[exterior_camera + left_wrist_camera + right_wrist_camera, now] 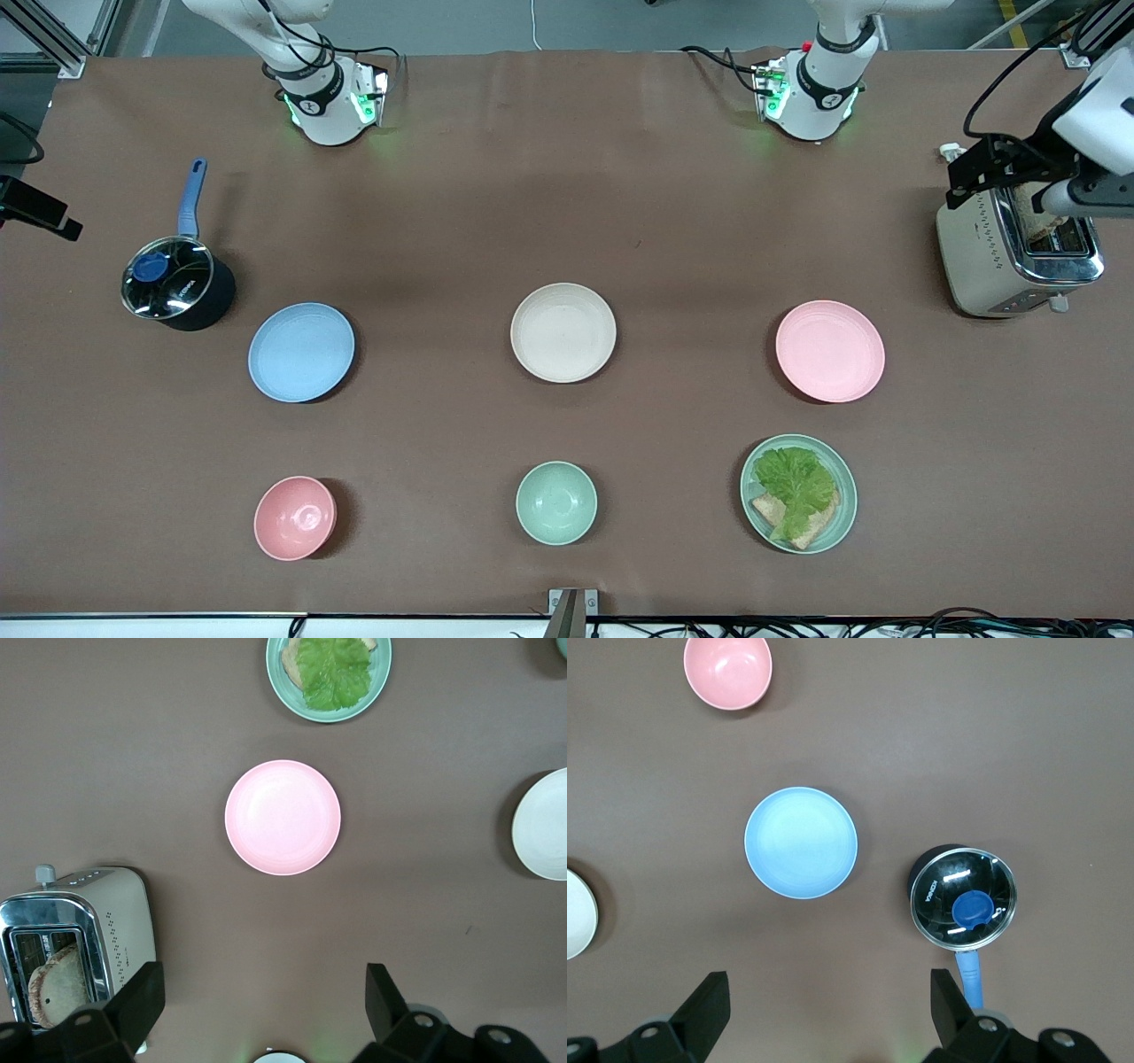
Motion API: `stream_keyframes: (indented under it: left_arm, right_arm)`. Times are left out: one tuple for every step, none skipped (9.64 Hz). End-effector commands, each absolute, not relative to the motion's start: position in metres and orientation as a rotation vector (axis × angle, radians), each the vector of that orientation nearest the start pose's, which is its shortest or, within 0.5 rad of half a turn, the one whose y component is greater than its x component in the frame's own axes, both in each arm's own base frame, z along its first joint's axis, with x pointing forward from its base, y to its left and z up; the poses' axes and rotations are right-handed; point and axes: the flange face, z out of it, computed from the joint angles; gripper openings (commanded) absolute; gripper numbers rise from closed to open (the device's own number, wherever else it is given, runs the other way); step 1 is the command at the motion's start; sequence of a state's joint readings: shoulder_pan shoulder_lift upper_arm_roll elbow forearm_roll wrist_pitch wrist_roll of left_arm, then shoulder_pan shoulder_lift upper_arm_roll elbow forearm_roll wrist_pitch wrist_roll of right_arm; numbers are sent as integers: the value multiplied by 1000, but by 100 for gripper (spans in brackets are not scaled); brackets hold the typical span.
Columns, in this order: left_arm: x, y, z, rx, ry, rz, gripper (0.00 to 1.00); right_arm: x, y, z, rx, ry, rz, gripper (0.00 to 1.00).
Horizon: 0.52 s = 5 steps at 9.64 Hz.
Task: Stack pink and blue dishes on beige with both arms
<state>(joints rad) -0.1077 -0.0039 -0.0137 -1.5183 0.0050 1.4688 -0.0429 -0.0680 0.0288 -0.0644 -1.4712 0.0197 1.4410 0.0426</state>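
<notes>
Three equal plates lie in a row across the table's middle. The pale blue plate [301,352] is toward the right arm's end, the cream-beige plate [563,332] in the middle, and the pale pink plate [830,351] toward the left arm's end. All three are bare and apart. My left gripper [266,979] hangs open high over the table beside the pink plate [283,817], with nothing between its fingers. My right gripper [828,983] is also open and empty, high up near the blue plate [801,842]. The beige plate's rim [542,824] shows at the edge of both wrist views.
Nearer the front camera stand a pink bowl [295,517], a mint-green bowl [556,502] and a green plate with lettuce and bread [798,492]. A lidded black pot with a blue handle [177,283] stands beside the blue plate. A toaster [1019,252] holding bread stands beside the pink plate.
</notes>
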Motion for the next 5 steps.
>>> stream_keyframes:
  left_arm:
    - [568,-50,573,-3129,46,139,100]
    - [575,-26,529,-3143,-25,121,100]
    - [579,-1,484,-3152,-83,90,100]
    - [582,7,441,-3171,-107,64,100]
    - [586,10,404,-3183,-128,71,100]
  right_arm:
    - [549,-57,607,-3097,220,141,100]
    - [562,-53,563,-3100,207,134,100]
    - [577,-46,514,-3102,196,87,100]
    - [587,-42,473,-3094,182,95,100]
    - [596,-41,442,-3055,155,143,100]
